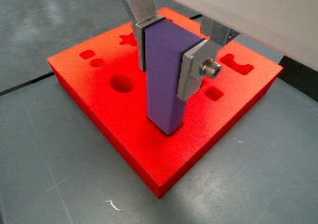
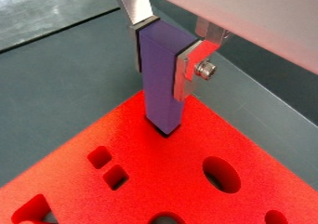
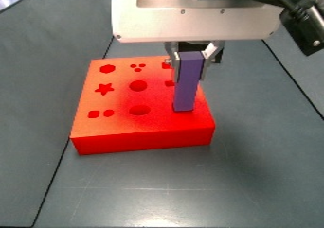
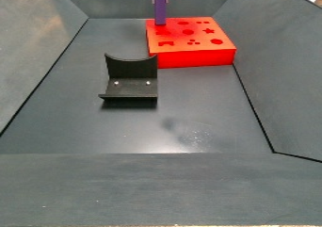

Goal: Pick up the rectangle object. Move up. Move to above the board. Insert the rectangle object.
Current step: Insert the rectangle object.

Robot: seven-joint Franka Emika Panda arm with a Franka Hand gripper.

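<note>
My gripper (image 1: 165,60) is shut on the rectangle object (image 1: 163,79), a slim purple block held upright, with a silver finger on each of two opposite faces. The board (image 1: 112,116), a thick orange-red slab with star, round and rectangular cut-outs, lies right under it. In both wrist views the block's lower end (image 2: 165,121) is at or just above the board's top (image 2: 149,172). In a side view the gripper (image 3: 190,54) holds the block (image 3: 188,80) over the right part of the board (image 3: 127,118). I cannot tell whether its end is in a cut-out.
The dark fixture (image 4: 130,80) stands on the grey floor in front of the board (image 4: 208,50), close to it. The block (image 4: 160,5) shows at the board's far left corner. Sloping dark walls ring the floor.
</note>
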